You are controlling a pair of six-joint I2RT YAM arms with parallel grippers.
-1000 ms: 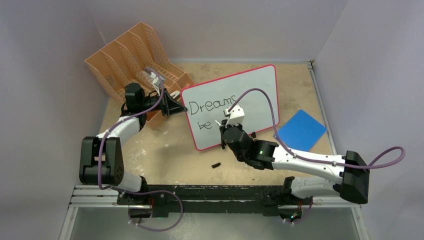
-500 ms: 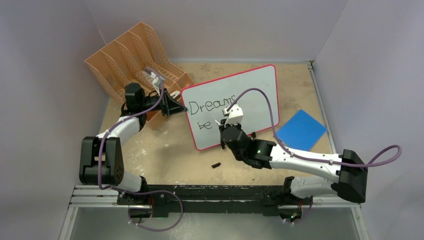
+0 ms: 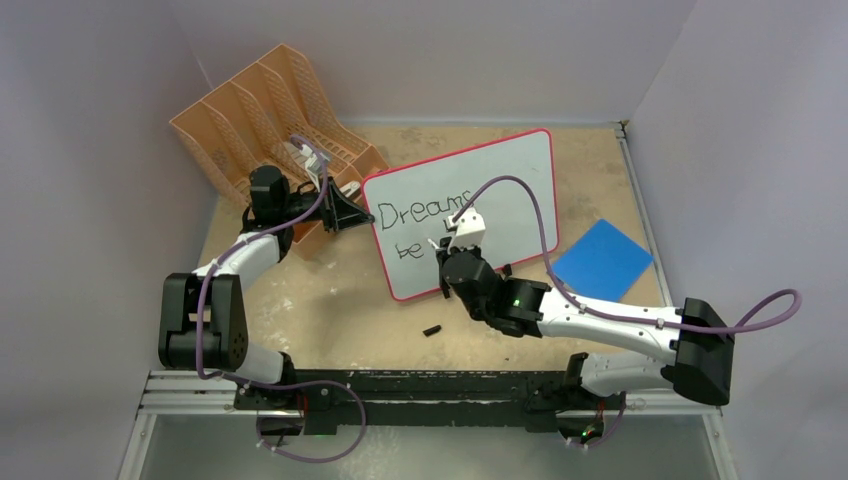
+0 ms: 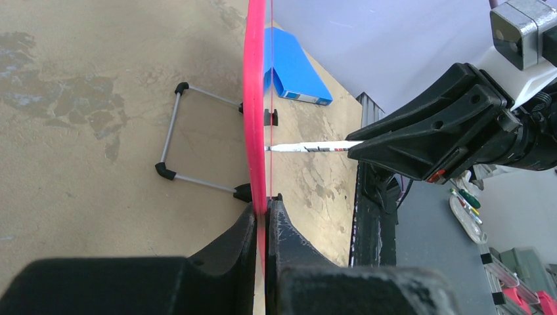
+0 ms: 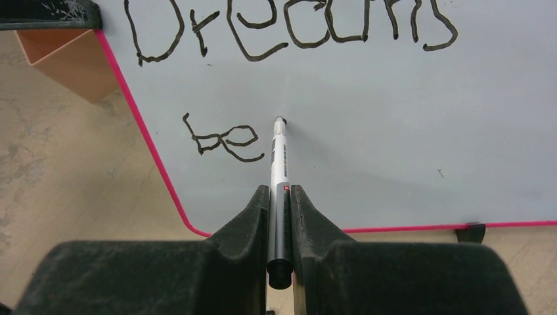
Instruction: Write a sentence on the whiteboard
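Observation:
The whiteboard (image 3: 510,180) with a red-pink frame stands tilted on the table; it also shows in the right wrist view (image 5: 394,98) and edge-on in the left wrist view (image 4: 255,98). The sentence (image 5: 289,29) reads "Dreams" with "be" (image 5: 220,141) below. My left gripper (image 4: 266,207) is shut on the whiteboard's left edge (image 3: 368,215). My right gripper (image 5: 280,190) is shut on a white-and-black marker (image 5: 280,164), whose tip (image 5: 280,121) touches the board just right of "be". In the top view the right gripper (image 3: 445,250) covers part of the second line.
An orange file rack (image 3: 270,110) stands at the back left, behind the left arm. A blue square pad (image 3: 602,260) lies right of the board. A small black cap (image 3: 432,329) lies on the table in front of the board. The board's wire foot (image 4: 172,141) rests behind it.
The right arm has shifted slightly to the left; the marker stays on the board by "be". The left arm and board have not moved.

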